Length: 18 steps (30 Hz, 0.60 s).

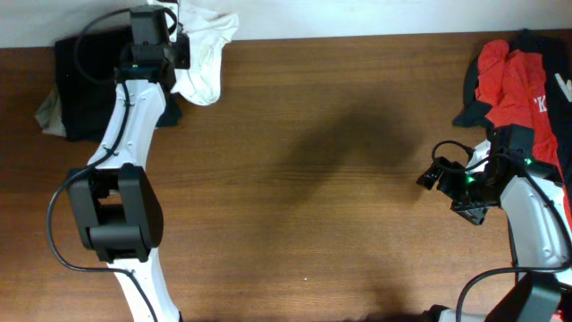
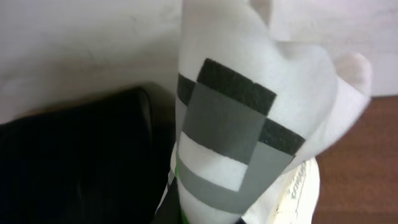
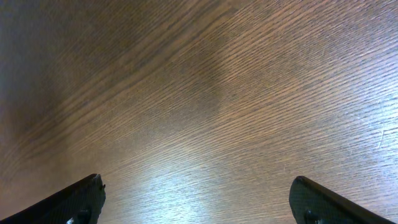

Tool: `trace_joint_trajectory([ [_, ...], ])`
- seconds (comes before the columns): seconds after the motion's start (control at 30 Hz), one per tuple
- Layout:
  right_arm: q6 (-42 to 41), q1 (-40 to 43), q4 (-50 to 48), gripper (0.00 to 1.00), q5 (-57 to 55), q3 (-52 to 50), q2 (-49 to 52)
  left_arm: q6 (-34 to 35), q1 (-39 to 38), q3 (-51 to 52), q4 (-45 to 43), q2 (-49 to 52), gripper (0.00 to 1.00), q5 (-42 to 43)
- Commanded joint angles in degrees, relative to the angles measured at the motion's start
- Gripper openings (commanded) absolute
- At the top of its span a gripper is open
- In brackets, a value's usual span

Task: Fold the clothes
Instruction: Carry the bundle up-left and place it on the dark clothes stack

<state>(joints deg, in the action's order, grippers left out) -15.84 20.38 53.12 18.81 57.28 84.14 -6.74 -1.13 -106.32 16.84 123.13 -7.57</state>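
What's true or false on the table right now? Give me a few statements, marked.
1. The right pincer is open over the table. True.
2. The white shirt lies flat mid-table. False: it is bunched at the far edge, by the left pincer.
3. A red-and-black garment lies by the right arm. True.
4. The black garment is under the right arm. False: it lies by the left arm.

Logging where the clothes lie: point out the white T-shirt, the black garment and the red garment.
white T-shirt [image 1: 210, 45], overhead view, bunched body
black garment [image 1: 85, 89], overhead view, middle
red garment [image 1: 505, 85], overhead view, red front panel
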Motion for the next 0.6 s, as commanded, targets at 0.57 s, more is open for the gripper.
trace_joint_trajectory([
  [0.57,0.39,0.28,0.0,0.99,0.48,-0.07,-0.02,6.12,13.64,-5.16,-1.31,5.66,0.05,-11.96],
])
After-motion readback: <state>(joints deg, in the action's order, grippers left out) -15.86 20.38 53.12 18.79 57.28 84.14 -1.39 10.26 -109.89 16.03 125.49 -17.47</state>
